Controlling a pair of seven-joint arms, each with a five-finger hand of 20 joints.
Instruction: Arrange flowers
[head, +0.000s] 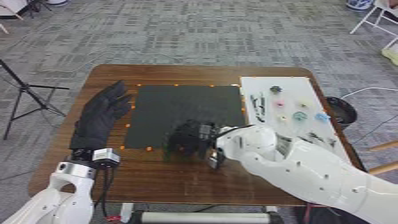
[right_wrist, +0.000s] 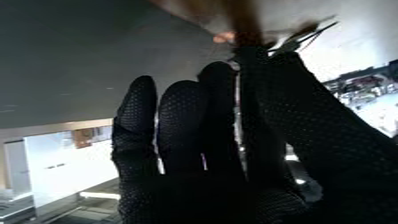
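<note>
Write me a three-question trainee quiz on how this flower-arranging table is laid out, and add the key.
1. Multiple choice: In the head view, the right hand in a black fabric glove is over which part of the flat black rectangular mat?
A) its far edge
B) its near edge
C) its far left corner

2. True or false: The small pink flower lies on the flat white rectangular board.

3. Fill in: The left hand is on the ______ side of the mat.

Key: 1 B; 2 true; 3 left.
</note>
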